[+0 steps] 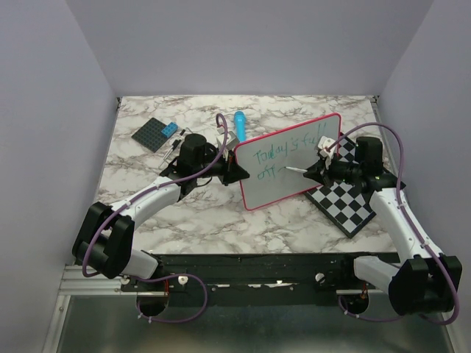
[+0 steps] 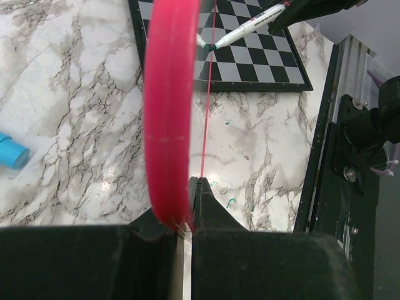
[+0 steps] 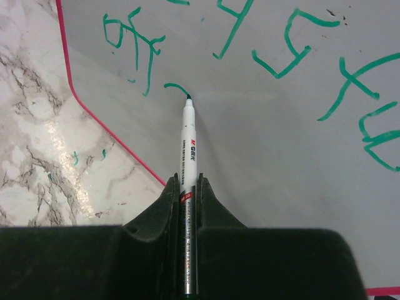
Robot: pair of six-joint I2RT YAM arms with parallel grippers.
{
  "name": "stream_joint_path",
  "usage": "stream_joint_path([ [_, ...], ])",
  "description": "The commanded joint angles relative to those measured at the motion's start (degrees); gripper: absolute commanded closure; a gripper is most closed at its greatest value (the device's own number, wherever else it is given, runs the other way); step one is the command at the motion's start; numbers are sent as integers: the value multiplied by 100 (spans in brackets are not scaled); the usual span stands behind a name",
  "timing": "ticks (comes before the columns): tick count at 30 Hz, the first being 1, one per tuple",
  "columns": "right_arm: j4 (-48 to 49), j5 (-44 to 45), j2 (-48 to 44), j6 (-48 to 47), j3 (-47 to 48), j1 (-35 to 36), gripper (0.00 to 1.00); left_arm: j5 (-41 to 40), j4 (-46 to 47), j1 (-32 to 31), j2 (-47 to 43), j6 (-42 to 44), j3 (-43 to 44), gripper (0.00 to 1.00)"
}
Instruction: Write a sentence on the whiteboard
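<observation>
The whiteboard (image 1: 294, 173), white with a pink-red rim, stands tilted above the table, and my left gripper (image 1: 241, 171) is shut on its left edge. In the left wrist view the rim (image 2: 167, 112) runs edge-on up from my jaws. Green writing (image 1: 283, 151) on it reads "Today's full" with "off" and a fresh short stroke (image 3: 176, 86) below. My right gripper (image 1: 315, 170) is shut on a white marker (image 3: 189, 150). Its green tip touches the board just right of "off" (image 3: 134, 47). The same marker (image 2: 250, 26) shows at the top of the left wrist view.
A black-and-white chessboard (image 1: 346, 198) lies on the marble table under the whiteboard's right side. A blue cylinder (image 1: 240, 125) sits at the back middle and a dark grey studded plate (image 1: 156, 134) at the back left. Small green marks (image 2: 231, 201) dot the marble.
</observation>
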Motion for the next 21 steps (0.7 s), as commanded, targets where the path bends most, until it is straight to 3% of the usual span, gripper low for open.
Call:
stream_joint_path([
  [1,225,76,-49,-57,116,-107,100,-348,-968,-54,119,466,-116,100],
  [21,-242,-372,223,-436,151,-37,100,-313,-968,-54,136,475,-99,100],
])
